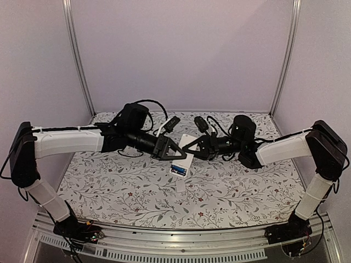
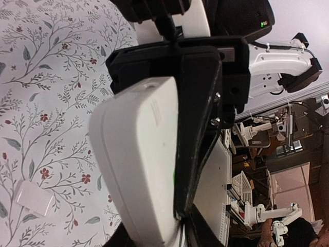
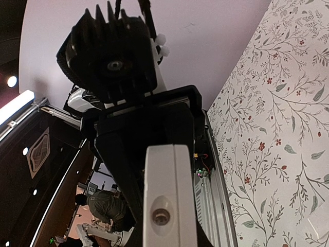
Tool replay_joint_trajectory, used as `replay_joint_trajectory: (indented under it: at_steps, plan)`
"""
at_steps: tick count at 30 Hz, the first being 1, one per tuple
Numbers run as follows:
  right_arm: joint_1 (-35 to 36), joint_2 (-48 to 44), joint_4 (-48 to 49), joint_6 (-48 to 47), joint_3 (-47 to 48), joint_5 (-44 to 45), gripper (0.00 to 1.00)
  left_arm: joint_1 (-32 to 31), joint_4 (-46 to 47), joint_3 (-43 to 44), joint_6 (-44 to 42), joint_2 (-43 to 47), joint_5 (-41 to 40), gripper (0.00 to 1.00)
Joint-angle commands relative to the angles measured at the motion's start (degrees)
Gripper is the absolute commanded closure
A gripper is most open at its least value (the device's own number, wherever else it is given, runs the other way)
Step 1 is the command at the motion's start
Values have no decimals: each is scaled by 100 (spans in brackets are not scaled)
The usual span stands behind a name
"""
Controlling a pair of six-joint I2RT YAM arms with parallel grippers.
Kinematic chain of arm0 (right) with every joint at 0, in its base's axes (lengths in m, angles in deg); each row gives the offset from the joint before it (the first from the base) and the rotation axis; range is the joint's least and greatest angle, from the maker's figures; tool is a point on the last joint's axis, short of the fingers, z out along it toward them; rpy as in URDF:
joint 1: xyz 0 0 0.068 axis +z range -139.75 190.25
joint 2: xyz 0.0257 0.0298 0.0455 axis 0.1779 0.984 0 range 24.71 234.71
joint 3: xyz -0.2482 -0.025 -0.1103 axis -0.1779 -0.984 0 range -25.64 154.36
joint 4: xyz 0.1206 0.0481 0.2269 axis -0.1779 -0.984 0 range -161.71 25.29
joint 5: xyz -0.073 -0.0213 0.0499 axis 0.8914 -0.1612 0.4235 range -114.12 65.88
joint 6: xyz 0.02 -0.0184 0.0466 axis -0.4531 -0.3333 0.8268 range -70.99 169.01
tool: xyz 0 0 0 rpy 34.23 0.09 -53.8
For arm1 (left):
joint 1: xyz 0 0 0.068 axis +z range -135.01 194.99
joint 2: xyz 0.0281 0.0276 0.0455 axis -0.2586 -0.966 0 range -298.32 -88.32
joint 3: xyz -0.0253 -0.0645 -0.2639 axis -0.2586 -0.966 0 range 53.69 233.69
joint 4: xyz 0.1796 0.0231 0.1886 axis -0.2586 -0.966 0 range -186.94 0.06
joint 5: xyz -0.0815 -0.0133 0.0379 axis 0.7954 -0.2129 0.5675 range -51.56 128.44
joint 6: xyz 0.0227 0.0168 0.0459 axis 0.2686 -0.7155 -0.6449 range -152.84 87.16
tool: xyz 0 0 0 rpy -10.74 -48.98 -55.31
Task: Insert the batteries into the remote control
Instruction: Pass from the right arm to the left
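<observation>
Remote control (image 1: pixel 185 156): small white rect. plastic handset, held up off the table mid-scene btwn both grippers, near end tilted lower.
Blue battery (image 1: pixel 178 170): slim blue cylinder, shows at near end of handset, apparently sitting in the open bay; blackish one not made out.
Right gripper (image 1: pixel 198 147): clamped on handset, black finger either side in its wrist view.
Left gripper (image 1: pixel 171 149): one black finger (image 2: pixel 200 128) lies flat along handset's side. Other is hidden, so can't tell if clamped or just beside.
Cover (image 1: pixel 180 187): small flat white rect. piece on floral-print table (image 1: pixel 109 181), just near of handset, not touching it.
Step (judged): handover of handset from right gripper to left.
How to do well:
- Right should hold firm till left has it, no twist.
- Left should pinch long edges only, clear of bay.
- Bay should face up so blue cell can't roll out.
- Squeeze gently, as the plastic looks slick.
</observation>
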Motion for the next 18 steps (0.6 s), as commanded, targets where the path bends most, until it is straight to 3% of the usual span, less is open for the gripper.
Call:
replay_joint_trajectory:
  at_steps: [1, 12, 18]
  plan:
    - [53, 62, 80, -39, 188, 26, 100, -92, 133, -93, 105, -138, 188, 74]
    - [17, -11, -466, -329, 277, 102, 96, -89, 430, -209, 247, -100, 227, 94]
    - [-158, -58, -595, -364, 251, 153, 73, -35, 633, -320, 443, -91, 285, 100]
